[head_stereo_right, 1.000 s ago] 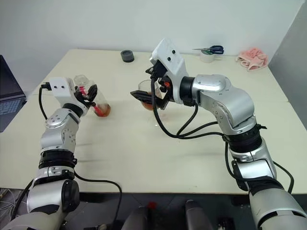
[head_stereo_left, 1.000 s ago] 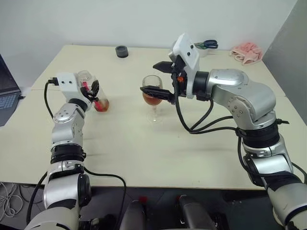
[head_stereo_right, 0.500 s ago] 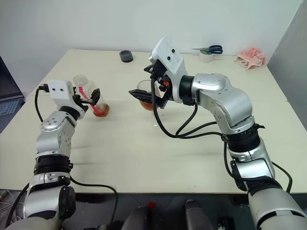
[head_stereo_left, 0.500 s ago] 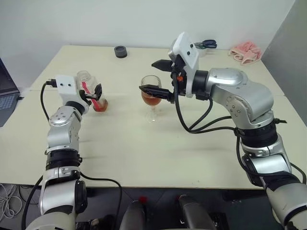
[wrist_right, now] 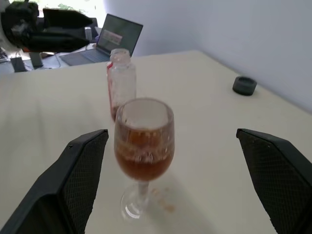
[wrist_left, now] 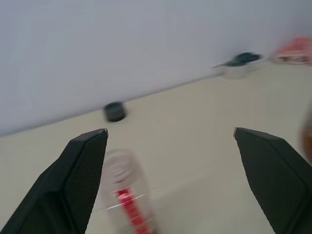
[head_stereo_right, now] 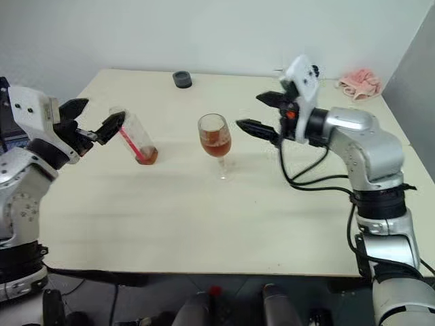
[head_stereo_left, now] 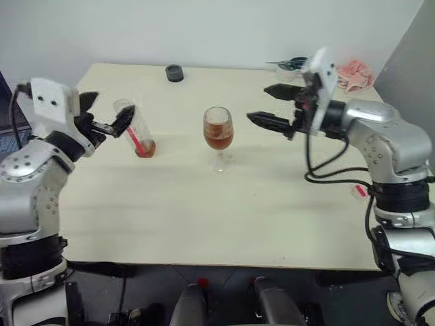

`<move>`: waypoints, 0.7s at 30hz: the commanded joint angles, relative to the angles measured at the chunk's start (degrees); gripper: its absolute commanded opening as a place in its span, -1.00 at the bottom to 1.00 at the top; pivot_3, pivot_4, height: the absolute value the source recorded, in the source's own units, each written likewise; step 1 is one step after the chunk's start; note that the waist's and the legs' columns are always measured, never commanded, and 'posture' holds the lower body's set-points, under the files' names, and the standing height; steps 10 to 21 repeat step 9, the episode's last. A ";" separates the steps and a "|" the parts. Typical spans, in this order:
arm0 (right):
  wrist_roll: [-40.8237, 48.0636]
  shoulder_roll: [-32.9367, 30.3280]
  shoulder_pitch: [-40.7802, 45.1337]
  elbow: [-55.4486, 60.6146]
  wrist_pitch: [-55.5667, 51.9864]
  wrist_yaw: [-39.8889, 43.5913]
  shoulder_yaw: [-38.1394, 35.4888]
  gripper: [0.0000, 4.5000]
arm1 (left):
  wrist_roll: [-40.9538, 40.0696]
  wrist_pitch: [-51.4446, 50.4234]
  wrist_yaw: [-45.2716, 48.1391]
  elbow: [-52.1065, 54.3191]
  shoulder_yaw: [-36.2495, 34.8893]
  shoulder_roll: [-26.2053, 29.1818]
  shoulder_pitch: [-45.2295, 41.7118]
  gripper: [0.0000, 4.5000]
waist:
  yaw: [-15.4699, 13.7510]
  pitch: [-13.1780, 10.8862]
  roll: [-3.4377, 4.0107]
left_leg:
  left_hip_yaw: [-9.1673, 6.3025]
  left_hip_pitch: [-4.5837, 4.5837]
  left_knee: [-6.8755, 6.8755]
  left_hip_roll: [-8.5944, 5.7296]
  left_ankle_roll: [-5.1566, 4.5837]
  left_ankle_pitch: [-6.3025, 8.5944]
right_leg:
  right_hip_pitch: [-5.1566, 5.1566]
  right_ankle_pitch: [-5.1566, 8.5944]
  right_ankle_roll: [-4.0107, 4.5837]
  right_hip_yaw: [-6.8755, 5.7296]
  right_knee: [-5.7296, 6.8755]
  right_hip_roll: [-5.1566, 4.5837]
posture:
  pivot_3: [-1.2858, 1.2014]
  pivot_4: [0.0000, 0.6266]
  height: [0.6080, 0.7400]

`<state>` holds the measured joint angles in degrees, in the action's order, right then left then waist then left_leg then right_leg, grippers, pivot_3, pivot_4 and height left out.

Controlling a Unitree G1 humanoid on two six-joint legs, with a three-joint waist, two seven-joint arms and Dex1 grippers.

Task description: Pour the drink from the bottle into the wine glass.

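Drink (head_stereo_left: pixel 218 140) fills the lower bowl of the wine glass (head_stereo_left: pixel 218 136), which stands mid-worktop (head_stereo_left: pixel 204 210). Toward the robot's left, the bottle (head_stereo_left: pixel 134 129) stands uncapped, a little reddish liquid at its base. Left pincer (head_stereo_left: pixel 102 115) hangs just beside the bottle's neck, fingers spread and holding nothing. Right pincer (head_stereo_left: pixel 272 105) hovers on the glass's other side, wide open, apart from it.

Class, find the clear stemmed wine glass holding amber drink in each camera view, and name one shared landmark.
Left eye view: clear stemmed wine glass, table centre.
Right eye view: centre.
Left wrist view: not clearly identifiable.
Right wrist view: near, between the finger pads.
Shared landmark: small dark round cap by the table's far edge.
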<state>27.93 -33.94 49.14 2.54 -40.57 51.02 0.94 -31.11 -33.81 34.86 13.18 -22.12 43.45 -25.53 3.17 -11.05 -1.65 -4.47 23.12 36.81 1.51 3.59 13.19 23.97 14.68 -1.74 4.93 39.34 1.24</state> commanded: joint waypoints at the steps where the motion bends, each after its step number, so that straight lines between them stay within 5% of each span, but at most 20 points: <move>1: 1.21 -3.43 -2.68 1.07 3.54 4.74 -3.28 1.00 | -5.75 -2.09 6.72 2.37 -0.76 2.55 0.13 0.97 | 0.09 -0.02 0.03 | 0.01 0.00 0.01 0.02 0.00 0.00 | 0.00 0.01 -0.01 0.01 -0.03 0.01 | 0.03 -0.52 1.00; 9: 5.41 -7.61 -5.55 4.20 4.53 8.66 -8.17 1.00 | -9.01 -2.96 15.00 -0.11 -1.73 7.12 1.14 0.97 | 0.70 -0.04 0.06 | 0.14 -0.08 -0.13 0.17 -0.01 0.01 | 0.08 0.16 -0.24 0.19 -0.05 0.25 | 0.03 -0.52 1.00; 21: 5.41 -7.61 -5.55 4.20 4.53 8.66 -8.17 1.00 | -9.01 -2.96 15.00 -0.11 -1.73 7.12 1.14 0.97 | 0.70 -0.04 0.06 | 0.14 -0.08 -0.13 0.17 -0.01 0.01 | 0.08 0.16 -0.24 0.19 -0.05 0.25 | 0.03 -0.52 1.00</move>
